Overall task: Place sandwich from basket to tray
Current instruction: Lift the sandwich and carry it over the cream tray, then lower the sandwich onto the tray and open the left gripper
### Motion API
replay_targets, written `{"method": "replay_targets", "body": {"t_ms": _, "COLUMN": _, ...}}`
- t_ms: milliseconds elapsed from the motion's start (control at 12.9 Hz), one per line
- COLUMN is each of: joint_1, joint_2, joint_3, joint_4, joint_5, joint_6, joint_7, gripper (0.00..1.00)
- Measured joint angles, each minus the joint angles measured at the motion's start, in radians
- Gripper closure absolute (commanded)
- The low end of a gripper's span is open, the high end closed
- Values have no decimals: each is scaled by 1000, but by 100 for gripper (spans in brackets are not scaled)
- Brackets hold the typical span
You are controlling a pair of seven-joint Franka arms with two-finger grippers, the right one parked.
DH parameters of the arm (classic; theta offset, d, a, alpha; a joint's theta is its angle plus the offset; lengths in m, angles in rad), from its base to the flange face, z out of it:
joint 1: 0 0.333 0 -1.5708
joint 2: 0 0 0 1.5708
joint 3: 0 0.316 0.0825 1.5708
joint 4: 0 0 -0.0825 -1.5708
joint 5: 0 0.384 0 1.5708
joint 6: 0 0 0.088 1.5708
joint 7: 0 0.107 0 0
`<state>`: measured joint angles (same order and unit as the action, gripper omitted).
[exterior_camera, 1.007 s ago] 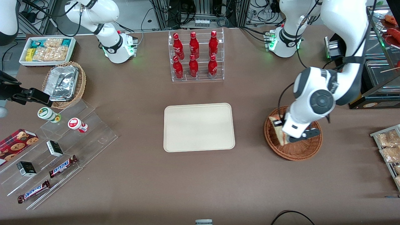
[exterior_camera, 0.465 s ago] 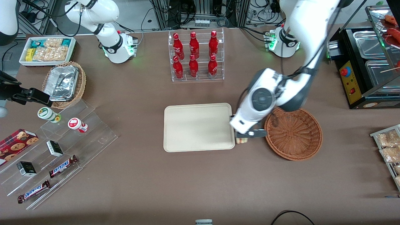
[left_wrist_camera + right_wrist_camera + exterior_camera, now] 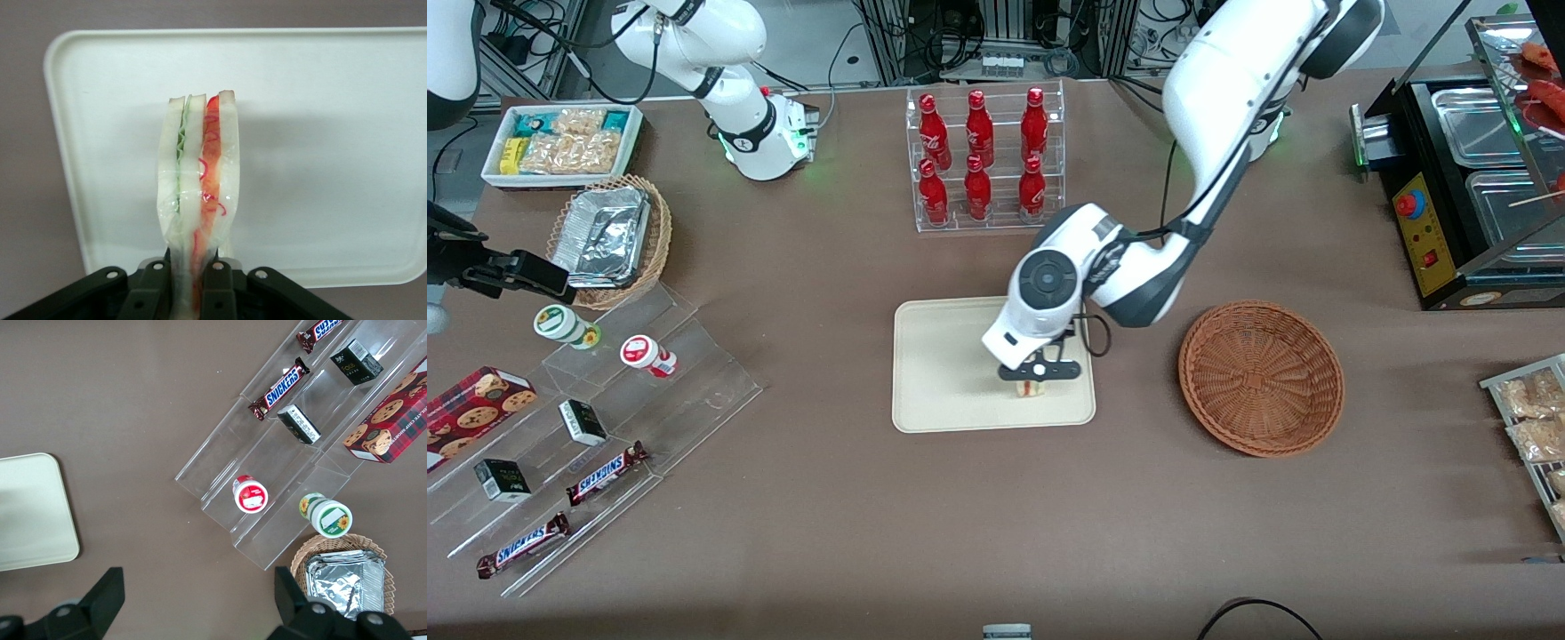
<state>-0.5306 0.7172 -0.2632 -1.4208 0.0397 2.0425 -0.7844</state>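
Right now my gripper [image 3: 1035,377] hangs over the tray [image 3: 943,356], above the part nearest the basket [image 3: 1261,378], and its 2 fingers [image 3: 215,288] are pinched tight on the sandwich [image 3: 197,200]. From the wrist camera I see the wedge reaching straight out from the fingertips, its long axis running away from the gripper and its cut edge facing the lens. That edge shows white bread with a green layer on 1 side and a red layer on the other, all under clear wrap. The wedge's end farthest from the fingers sits over bare tray surface; I cannot tell whether it touches. From the front camera only a small pale piece of the sandwich [image 3: 1032,388] shows under the gripper, with the filling hard to make out. That same view shows the basket sitting well apart from the gripper, toward the working arm's end of the table, which the wrist camera does not show.
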Motion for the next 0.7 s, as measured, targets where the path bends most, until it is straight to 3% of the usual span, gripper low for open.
{"method": "replay_targets", "body": {"t_ms": 387, "joint_1": -65, "joint_2": 83, "joint_3": 4, "joint_4": 93, "joint_5": 4, "joint_6": 22, "joint_7": -91, "gripper": 100}}
{"method": "replay_targets", "body": {"t_ms": 697, "joint_1": -80, "joint_2": 106, "joint_3": 5, "joint_4": 97, "joint_5": 65, "joint_6": 29, "joint_7": -133, "gripper": 100}}
